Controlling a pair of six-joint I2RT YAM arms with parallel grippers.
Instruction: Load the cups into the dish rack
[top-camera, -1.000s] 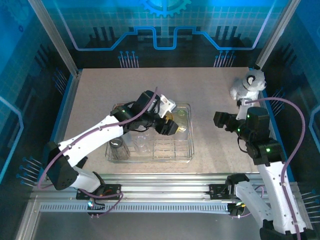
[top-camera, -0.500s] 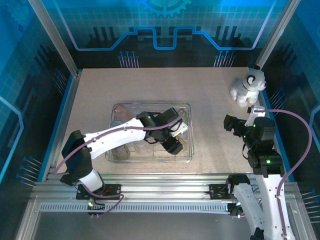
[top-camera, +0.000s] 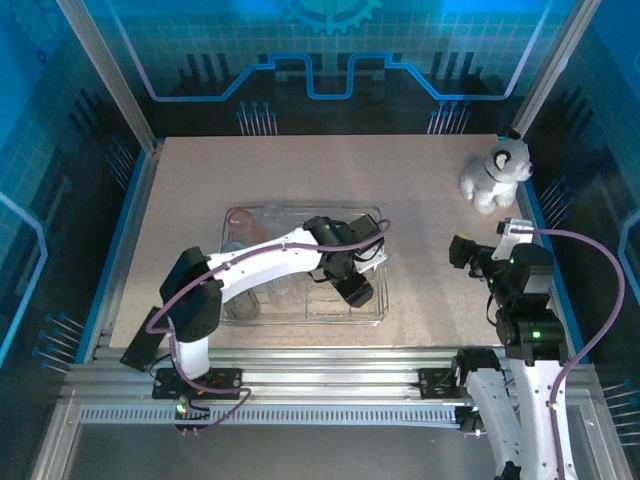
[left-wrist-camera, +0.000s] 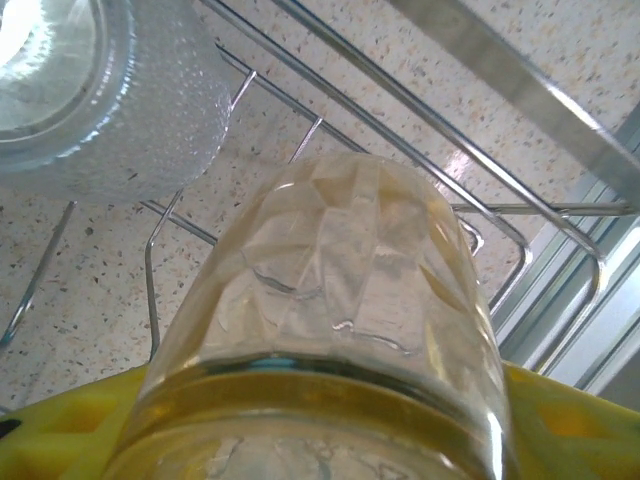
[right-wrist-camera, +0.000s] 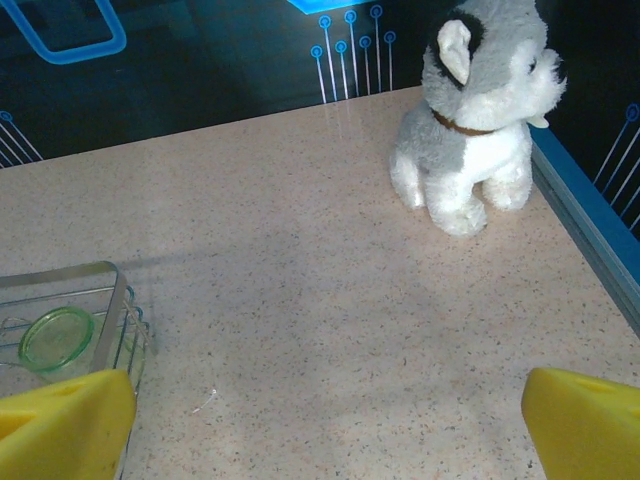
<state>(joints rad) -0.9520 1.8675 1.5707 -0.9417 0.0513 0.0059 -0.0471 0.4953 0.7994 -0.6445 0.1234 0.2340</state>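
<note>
The dish rack (top-camera: 300, 209) sits on the counter (top-camera: 300, 165) a little to the 7 o'clock side of its middle. The left arm reaches across it, and the left gripper (top-camera: 357, 291) is down inside the rack's 4 o'clock corner. In the left wrist view its yellow fingers (left-wrist-camera: 60, 430) are closed part-way on the amber cup (left-wrist-camera: 340, 300), one on each side of the faceted wall, so the cup is held. The cup's far end points at the rack's wires and the speckled counter under them; whether it touches the wires I cannot tell. A clear pebbled cup (left-wrist-camera: 100, 90) stands in the rack at 10 o'clock from the amber one, just beside it and not touching.

The right gripper (top-camera: 462, 250) hangs over bare counter at 3 o'clock from the rack, apart from it. Its yellow fingertips (right-wrist-camera: 65, 420) are spread wide with nothing between them. In the right wrist view a green cup (right-wrist-camera: 58, 340) lies inside the rack's near corner, at 9 o'clock. The plush toy (right-wrist-camera: 480, 120) sits upright at 1 o'clock, in the counter's 2 o'clock corner, well apart from the rack.
</note>
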